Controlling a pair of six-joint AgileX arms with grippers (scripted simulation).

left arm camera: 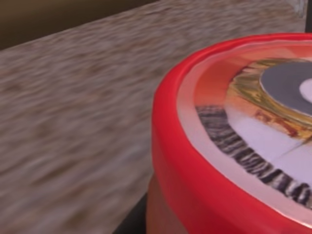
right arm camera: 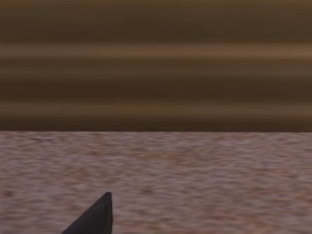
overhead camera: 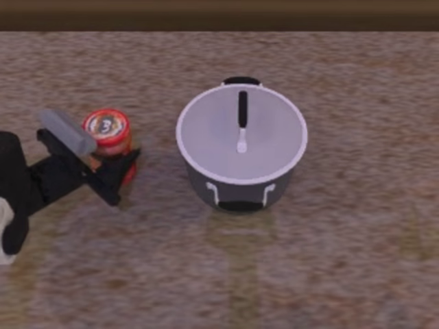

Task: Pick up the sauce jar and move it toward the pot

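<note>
The sauce jar (overhead camera: 106,128), with a red lid and a white round mark, stands at the table's left. My left gripper (overhead camera: 108,155) reaches in from the left edge and is shut on it, one finger on each side of the jar's body. In the left wrist view the jar's lid (left arm camera: 234,146) fills most of the picture, with a dark finger (left arm camera: 132,220) against its side. The pot (overhead camera: 241,145), dark grey with a pale lid and a black bar handle, stands in the middle, a short gap to the jar's right. Of my right arm, only one dark fingertip (right arm camera: 97,217) shows, over bare table.
A dark wooden wall (overhead camera: 219,14) runs along the table's far edge. Mottled brown tabletop (overhead camera: 343,260) stretches to the right of the pot and in front of it.
</note>
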